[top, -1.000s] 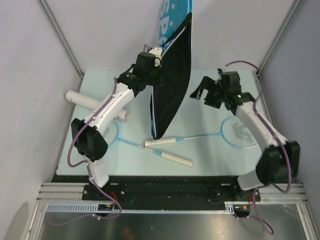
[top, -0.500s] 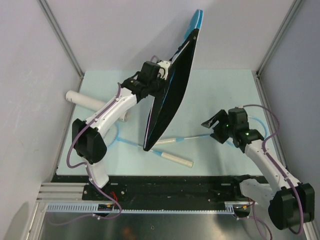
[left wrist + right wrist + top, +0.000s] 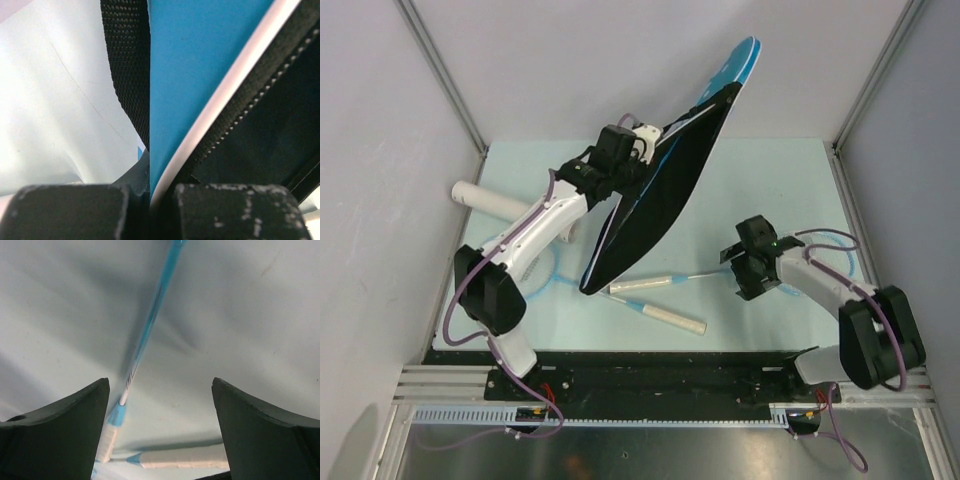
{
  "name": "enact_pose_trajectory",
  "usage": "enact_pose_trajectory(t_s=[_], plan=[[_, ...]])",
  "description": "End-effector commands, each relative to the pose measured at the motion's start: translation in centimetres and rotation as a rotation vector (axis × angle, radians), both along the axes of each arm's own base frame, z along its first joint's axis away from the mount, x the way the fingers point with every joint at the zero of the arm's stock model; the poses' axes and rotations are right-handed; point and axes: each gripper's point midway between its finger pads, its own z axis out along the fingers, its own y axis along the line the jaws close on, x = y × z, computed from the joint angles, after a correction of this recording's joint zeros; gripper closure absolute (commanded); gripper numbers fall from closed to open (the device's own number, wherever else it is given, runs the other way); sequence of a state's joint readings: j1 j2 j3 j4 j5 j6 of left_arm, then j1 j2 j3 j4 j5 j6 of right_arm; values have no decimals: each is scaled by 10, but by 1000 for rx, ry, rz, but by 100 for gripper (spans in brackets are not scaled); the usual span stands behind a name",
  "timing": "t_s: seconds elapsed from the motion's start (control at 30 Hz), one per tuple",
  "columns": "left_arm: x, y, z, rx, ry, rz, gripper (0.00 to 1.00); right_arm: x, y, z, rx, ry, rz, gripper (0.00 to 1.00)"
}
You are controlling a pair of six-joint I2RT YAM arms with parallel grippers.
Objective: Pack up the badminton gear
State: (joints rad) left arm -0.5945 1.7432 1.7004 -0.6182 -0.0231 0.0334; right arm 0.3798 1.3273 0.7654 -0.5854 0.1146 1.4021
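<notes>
The left fingers clamp the bag rim, holding it off the tabletop, likely to open it. The right fingers, wide and empty, straddle a racket shaft.
</notes>
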Motion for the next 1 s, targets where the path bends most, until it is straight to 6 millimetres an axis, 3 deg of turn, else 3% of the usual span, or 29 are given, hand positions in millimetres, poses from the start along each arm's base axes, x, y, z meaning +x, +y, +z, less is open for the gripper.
enact_pose_trajectory(t_s=[0.0, 0.17, 0.3, 0.5, 0.67, 0.73, 0.77, 0.93, 0.97], plan=[[-3, 2, 56, -72, -138, -19, 100, 17, -12, 7, -101, 53, -108, 12], [-15, 0, 51, -82, -107, -57, 100, 27, -14, 3, -156, 117, -138, 17], [-24, 8, 48, -60, -107, -61, 100, 24, -12, -5, -171, 188, -138, 30], [-30, 16, 54, -45, -133, -70, 100, 30, -9, -17, -193, 229, -156, 42], [-33, 14, 55, -48, -136, -93, 100, 30, -5, -33, -256, 304, -136, 45], [-33, 15, 57, -45, -142, -92, 100, 32, -2, -36, -260, 332, -137, 53], [-32, 16, 57, -42, -143, -92, 100, 26, -1, -43, -260, 378, -133, 63], [-29, 19, 50, -35, -130, -83, 100, 24, 7, -48, -271, 425, -107, 89], [-28, 21, 48, -29, -128, -77, 100, 22, 6, -47, -279, 427, -105, 100]])
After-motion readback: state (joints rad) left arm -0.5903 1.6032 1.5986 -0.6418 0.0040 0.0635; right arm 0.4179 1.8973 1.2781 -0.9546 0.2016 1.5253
